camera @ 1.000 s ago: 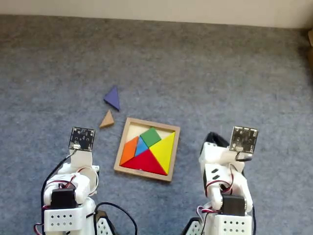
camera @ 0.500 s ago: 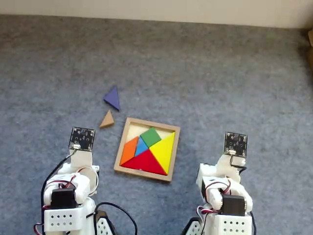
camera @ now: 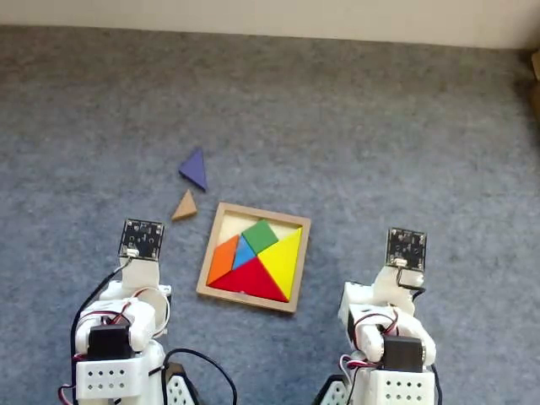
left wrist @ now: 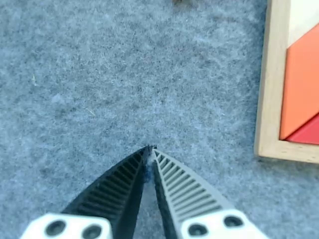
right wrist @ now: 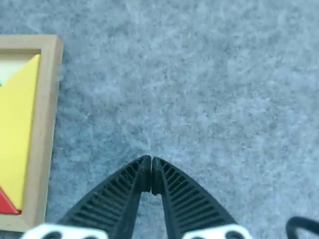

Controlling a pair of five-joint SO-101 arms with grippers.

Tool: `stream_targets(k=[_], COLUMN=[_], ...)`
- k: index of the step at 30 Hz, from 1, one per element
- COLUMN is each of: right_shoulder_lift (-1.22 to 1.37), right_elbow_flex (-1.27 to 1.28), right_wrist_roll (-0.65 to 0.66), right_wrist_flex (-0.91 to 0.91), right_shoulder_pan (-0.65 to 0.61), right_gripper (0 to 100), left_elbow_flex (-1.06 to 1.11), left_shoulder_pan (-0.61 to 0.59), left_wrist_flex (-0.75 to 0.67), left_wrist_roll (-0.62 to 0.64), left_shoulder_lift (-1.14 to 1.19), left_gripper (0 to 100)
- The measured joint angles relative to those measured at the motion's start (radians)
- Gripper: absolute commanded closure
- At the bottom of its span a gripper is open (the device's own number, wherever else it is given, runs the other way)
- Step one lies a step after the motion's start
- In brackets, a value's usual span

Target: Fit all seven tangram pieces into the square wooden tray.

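Tray: square wooden tray (camera: 265, 212) lies on grey carpet (camera: 380, 126) between the 2 arms, turned slightly askew.
In tray: 5 pieces, namely green square (camera: 260, 236), yellow triangle (camera: 283, 260), red triangle (camera: 251, 280), orange piece (camera: 224, 258) and small blue triangle (camera: 244, 251); bare cream floor shows at the far-left corner.
Loose: dark blue triangle (camera: 195, 169) and tan triangle (camera: 185, 206) lie on the carpet beyond that corner, apart from each other, the tan one nearer the tray.
Left gripper (left wrist: 151, 149): fingers pressed together, empty, over carpet beside the tray's left rim.
Right gripper (right wrist: 147, 160): fingers pressed together, empty, over carpet near the right rim.
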Motion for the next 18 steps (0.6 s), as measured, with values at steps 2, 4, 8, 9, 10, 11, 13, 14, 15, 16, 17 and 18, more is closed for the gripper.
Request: stream_targets(k=[2, 4, 8, 9, 10, 11, 13, 14, 15, 16, 17, 18], right_shoulder_lift=[0.000, 0.000, 0.000, 0.000, 0.000, 0.000, 0.000, 0.000, 0.000, 0.000, 0.000, 0.000], right_elbow_flex=[0.000, 0.000, 0.000, 0.000, 0.000, 0.000, 0.000, 0.000, 0.000, 0.000, 0.000, 0.000], right_wrist_roll=[0.000, 0.000, 0.000, 0.000, 0.000, 0.000, 0.000, 0.000, 0.000, 0.000, 0.002, 0.002], right_wrist_flex=[0.000, 0.000, 0.000, 0.000, 0.000, 0.000, 0.000, 0.000, 0.000, 0.000, 0.000, 0.000], right_shoulder_pan=[0.000, 0.000, 0.000, 0.000, 0.000, 0.000, 0.000, 0.000, 0.000, 0.000, 0.003, 0.017], right_gripper=[98.2, 98.2, 98.2, 98.2, 98.2, 98.2, 98.2, 98.2, 98.2, 98.2, 98.2, 98.2], left_elbow_flex=[0.000, 0.000, 0.000, 0.000, 0.000, 0.000, 0.000, 0.000, 0.000, 0.000, 0.000, 0.000], left_shoulder_pan=[0.000, 0.000, 0.000, 0.000, 0.000, 0.000, 0.000, 0.000, 0.000, 0.000, 0.000, 0.000], left_wrist_flex=[0.000, 0.000, 0.000, 0.000, 0.000, 0.000, 0.000, 0.000, 0.000, 0.000, 0.000, 0.000], left_wrist_roll=[0.000, 0.000, 0.000, 0.000, 0.000, 0.000, 0.000, 0.000, 0.000, 0.000, 0.000, 0.000], left_shoulder_lift=[0.000, 0.000, 0.000, 0.000, 0.000, 0.000, 0.000, 0.000, 0.000, 0.000, 0.000, 0.000], left_gripper=[99, 99, 99, 99, 99, 99, 99, 99, 99, 99, 99, 99])
